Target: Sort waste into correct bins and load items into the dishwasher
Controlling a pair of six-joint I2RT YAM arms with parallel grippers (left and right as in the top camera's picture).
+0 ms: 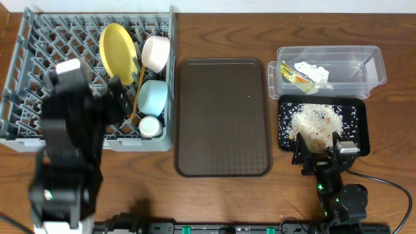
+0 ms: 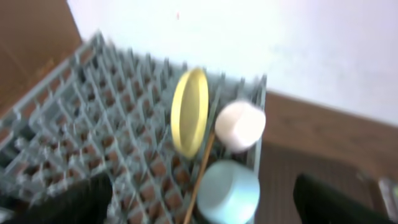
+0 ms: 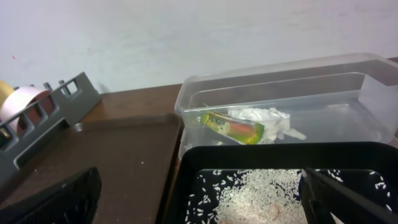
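The grey dish rack at the left holds the yellow plate on edge, the white-pinkish bowl, the light blue bowl, the small white cup and the chopsticks. The left wrist view shows the plate, both bowls and a chopstick. My left gripper hovers open and empty over the rack. The clear tub holds the wrapper and tissue. The black tray holds rice. My right gripper is open and empty at the tray's front edge.
A large dark brown serving tray lies between the rack and the bins. The right arm's base and cable sit at the table's front right. The left arm covers the rack's front left part.
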